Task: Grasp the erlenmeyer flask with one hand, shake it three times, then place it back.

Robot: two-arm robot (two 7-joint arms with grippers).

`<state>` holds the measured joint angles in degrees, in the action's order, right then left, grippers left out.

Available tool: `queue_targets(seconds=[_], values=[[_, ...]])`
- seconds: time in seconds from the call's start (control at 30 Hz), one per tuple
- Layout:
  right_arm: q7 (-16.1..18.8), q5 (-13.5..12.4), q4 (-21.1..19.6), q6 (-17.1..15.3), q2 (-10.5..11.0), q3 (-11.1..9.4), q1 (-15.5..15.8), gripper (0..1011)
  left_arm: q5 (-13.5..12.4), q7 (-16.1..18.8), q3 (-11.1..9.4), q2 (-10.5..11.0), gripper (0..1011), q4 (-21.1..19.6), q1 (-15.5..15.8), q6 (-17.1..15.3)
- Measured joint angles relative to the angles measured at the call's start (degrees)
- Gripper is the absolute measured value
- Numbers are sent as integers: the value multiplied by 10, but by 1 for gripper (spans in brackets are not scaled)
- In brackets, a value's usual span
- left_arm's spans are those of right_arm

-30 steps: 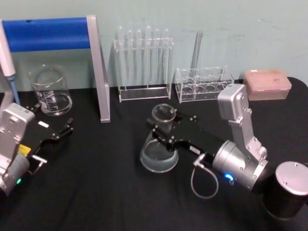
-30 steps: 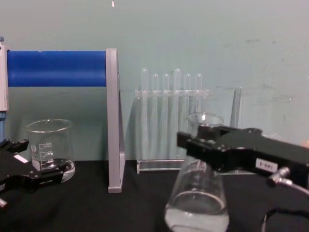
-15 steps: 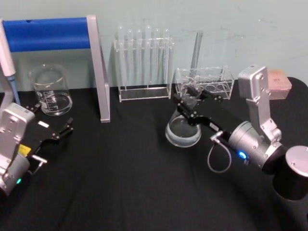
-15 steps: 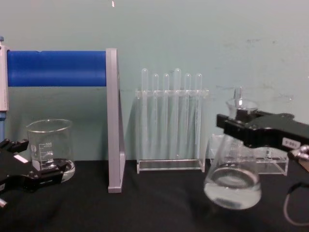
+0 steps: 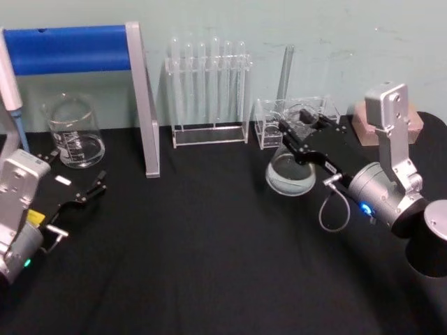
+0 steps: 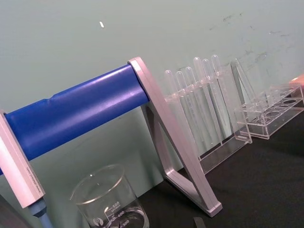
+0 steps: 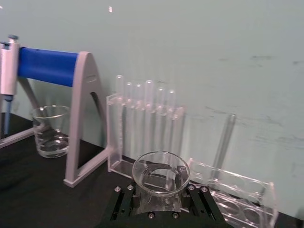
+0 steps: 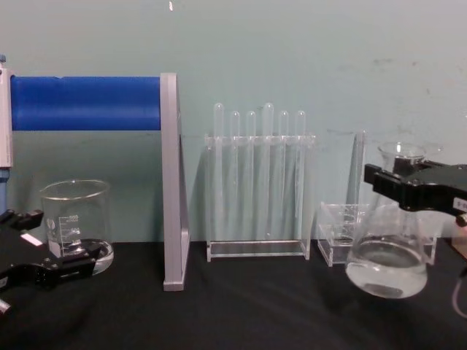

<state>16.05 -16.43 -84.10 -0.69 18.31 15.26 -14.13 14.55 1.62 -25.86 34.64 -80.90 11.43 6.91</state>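
The erlenmeyer flask point(image 5: 288, 174) is clear glass with a little clear liquid in its wide base. It hangs tilted just in front of the low clear rack point(image 5: 269, 125), at the right of the black table. My right gripper point(image 5: 304, 129) is shut on its neck. From the chest the flask point(image 8: 387, 266) shows at the right edge, with the black right gripper point(image 8: 400, 186) clamped below the rim. The right wrist view looks down on the flask's rim point(image 7: 160, 175), with the right gripper point(image 7: 160, 198) closed around the neck beneath it. My left gripper point(image 5: 70, 190) rests open near the left edge.
A glass beaker point(image 5: 73, 132) stands at the back left, beside a grey stand with a blue bar point(image 5: 77, 49). A tall rack of test tubes point(image 5: 208, 91) is at the back centre. A pink box point(image 5: 418, 124) lies at the far right. A pipette point(image 5: 10, 84) hangs at the left.
My right gripper has carried the flask from the front centre of the table to the right and back, up to the low rack. The left arm has not moved.
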Motion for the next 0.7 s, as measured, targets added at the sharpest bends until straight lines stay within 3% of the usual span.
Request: queue_targets(seconds=[0.37, 0.7], values=[[-12, 15, 25, 0, -11, -24, -11, 449, 0, 0, 0, 0, 1001, 0, 0, 0], [-7, 22, 25, -1, -17, -31, -9, 449, 0, 0, 0, 0, 1001, 0, 0, 0]])
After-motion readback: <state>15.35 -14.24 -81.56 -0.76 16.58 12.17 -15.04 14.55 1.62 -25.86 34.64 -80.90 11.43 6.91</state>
